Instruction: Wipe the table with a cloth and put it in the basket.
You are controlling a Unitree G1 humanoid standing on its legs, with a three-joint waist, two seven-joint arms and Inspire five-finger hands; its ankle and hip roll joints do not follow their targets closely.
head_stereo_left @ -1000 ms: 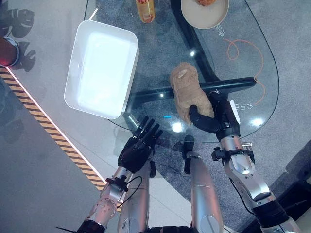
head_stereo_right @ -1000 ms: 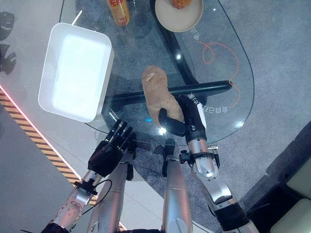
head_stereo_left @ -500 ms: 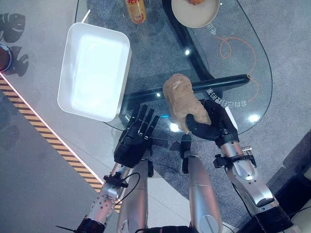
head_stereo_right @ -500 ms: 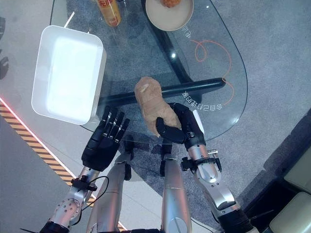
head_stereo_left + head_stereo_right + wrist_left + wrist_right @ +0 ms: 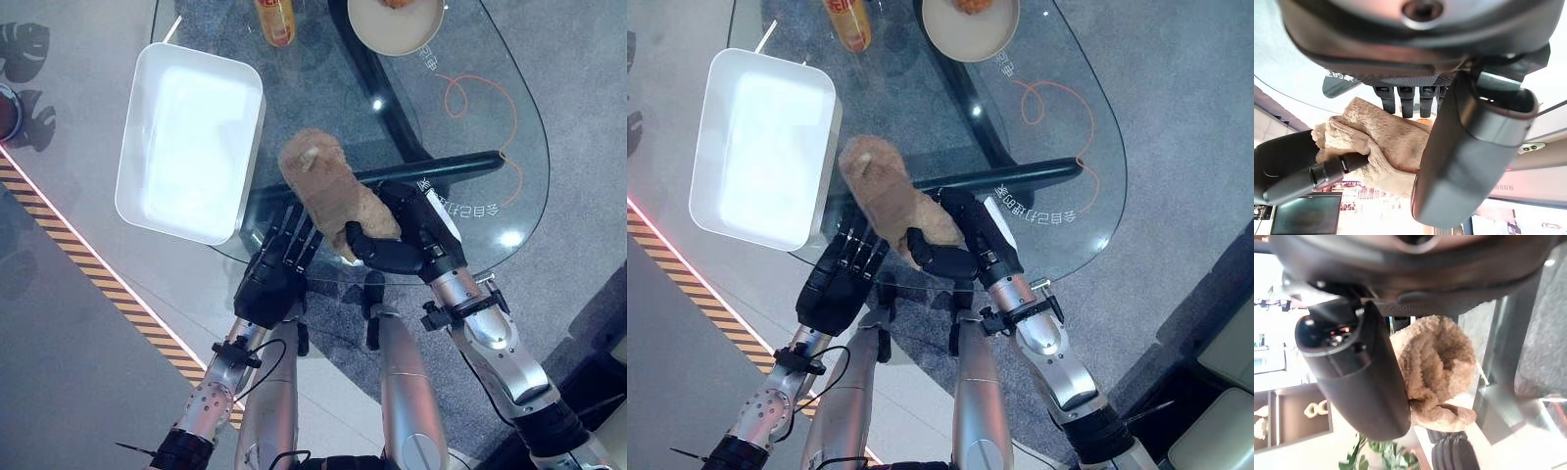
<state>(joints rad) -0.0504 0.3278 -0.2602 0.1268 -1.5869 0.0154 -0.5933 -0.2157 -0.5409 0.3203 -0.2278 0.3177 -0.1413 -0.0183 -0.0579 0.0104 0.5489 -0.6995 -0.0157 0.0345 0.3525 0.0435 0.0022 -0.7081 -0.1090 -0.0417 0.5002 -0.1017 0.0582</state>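
- A white basket (image 5: 189, 140), a shallow rectangular tub, stands on the left part of the glass bench (image 5: 490, 147), its near corner close to the bench's front edge.
- The left hand (image 5: 273, 275) sits at the front edge of the bench, just right of the basket's near corner, with its fingers (image 5: 294, 235) straight and spread, grasping nothing; their tips reach up to the lower edge of the cloth.
- A tan, fluffy cloth (image 5: 328, 189) is held bunched in a long roll well above the glass between the basket and the bench's middle, its far end near the basket's right wall.
- The right hand (image 5: 411, 235) is clenched on the near end of the cloth: its thumb (image 5: 1359, 377) and fingers curl round the bundle in the right wrist view.
- At the far edge of the bench stand an orange bottle (image 5: 276, 20), beyond the basket's far right corner, and further right a pale bowl (image 5: 397, 24) with something orange in it.
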